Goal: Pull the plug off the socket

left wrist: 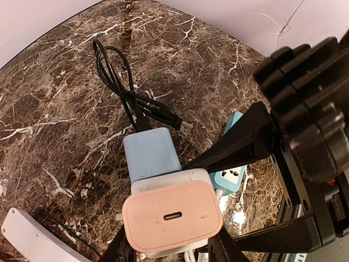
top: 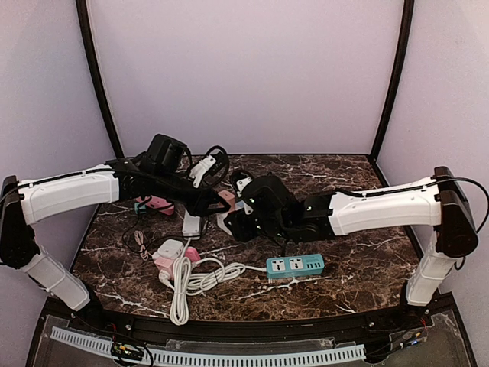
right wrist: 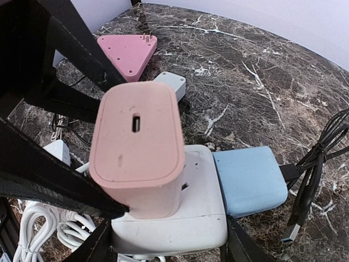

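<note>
This is a robot test booth in a lab. Plain lilac walls [top: 244,76] close it in on three sides, with black frame poles [top: 99,84] at the corners. A left arm [top: 69,191] and a right arm [top: 382,206] are bolted at the near edge of a dark marble-patterned worktop [top: 359,229]. A slotted white cable duct [top: 229,357] runs along the front. A teal power strip [top: 295,265] and a coiled white cable [top: 191,279] lie on the worktop.
</note>
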You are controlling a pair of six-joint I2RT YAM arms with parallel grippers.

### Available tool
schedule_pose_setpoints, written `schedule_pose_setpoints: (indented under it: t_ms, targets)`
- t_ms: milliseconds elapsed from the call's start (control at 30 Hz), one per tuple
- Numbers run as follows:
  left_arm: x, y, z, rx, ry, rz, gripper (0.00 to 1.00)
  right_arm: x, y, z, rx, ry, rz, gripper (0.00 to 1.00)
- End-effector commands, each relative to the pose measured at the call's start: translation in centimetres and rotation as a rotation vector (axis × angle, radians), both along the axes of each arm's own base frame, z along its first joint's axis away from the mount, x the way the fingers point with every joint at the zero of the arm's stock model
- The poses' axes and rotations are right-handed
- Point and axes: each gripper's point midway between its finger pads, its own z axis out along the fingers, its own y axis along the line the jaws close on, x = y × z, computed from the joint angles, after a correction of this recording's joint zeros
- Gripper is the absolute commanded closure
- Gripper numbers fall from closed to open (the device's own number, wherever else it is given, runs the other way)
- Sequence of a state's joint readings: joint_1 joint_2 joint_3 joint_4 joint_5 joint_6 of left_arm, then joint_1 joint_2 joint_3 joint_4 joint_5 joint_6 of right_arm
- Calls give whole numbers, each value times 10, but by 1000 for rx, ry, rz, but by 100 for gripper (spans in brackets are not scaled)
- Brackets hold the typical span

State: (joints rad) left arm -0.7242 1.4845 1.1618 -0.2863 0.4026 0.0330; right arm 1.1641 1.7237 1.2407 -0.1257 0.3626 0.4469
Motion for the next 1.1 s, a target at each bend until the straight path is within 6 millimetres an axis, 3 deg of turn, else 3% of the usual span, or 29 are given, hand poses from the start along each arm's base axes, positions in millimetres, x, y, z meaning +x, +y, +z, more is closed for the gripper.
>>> schedule_pose_setpoints:
  t_ms: [0, 233, 500, 1067]
  targets:
    - [-5, 8, 3, 32, -32, 5, 99, 15, 5, 21, 65, -32, -51, 100]
    - [4, 14, -5, 80, -23, 62, 99, 14, 4, 17, 45, -49, -48, 100]
    - [13, 19, -16, 115, 10, 116, 99, 8, 6, 26, 43, -103, -38, 100]
    - [29, 27, -15, -15, 181, 159, 99, -3, 6, 34, 37, -166, -25, 100]
